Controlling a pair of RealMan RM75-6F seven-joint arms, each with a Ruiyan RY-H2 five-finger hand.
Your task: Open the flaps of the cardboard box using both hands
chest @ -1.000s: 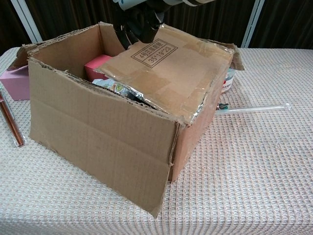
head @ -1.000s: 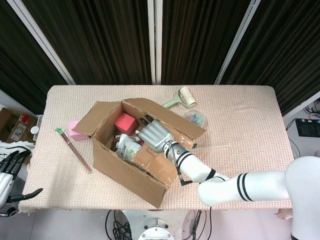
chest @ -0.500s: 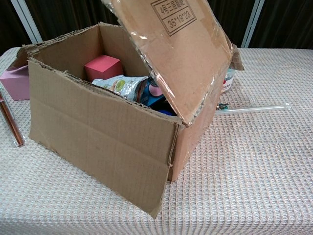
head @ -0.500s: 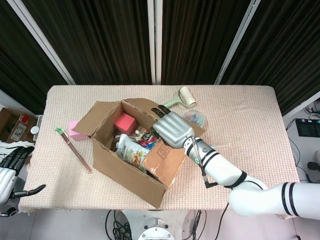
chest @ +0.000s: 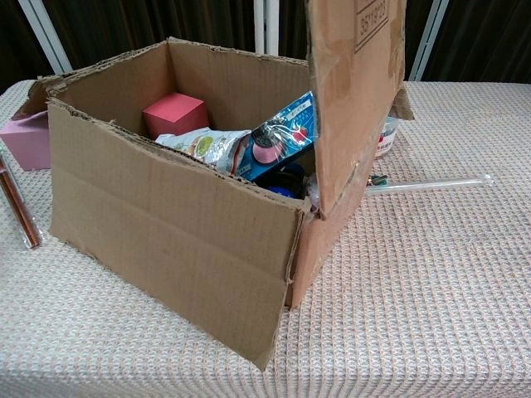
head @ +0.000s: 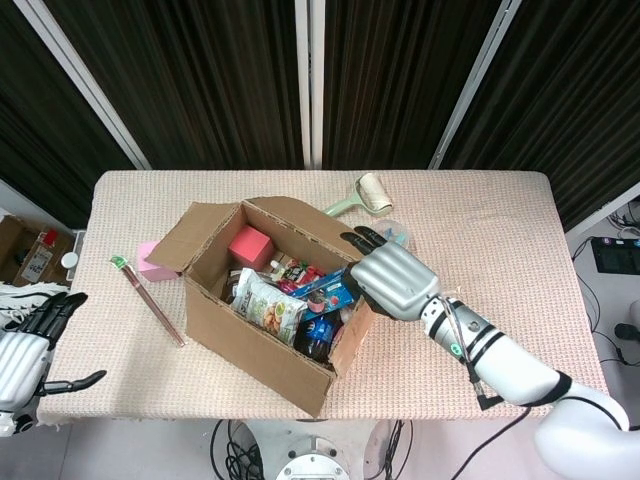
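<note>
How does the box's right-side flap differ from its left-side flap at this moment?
The right flap stands nearly upright against the right hand; the left flap is folded outward over the table with no hand on it. The right flap carries shiny tape and printed numbers; the left flap looks plain. Both are brown corrugated card on the cardboard box.

The right hand (head: 392, 279) is seen with a smooth silver-grey metallic back plate and black fingers (head: 362, 238). Behind it, a wrist section of grey and white is marked by a small green spot, and a thin black cable (head: 470, 368) is run along the white forearm (head: 510, 368). The left hand (head: 27, 340) is likewise built with a silver-white back and black fingers.
</note>
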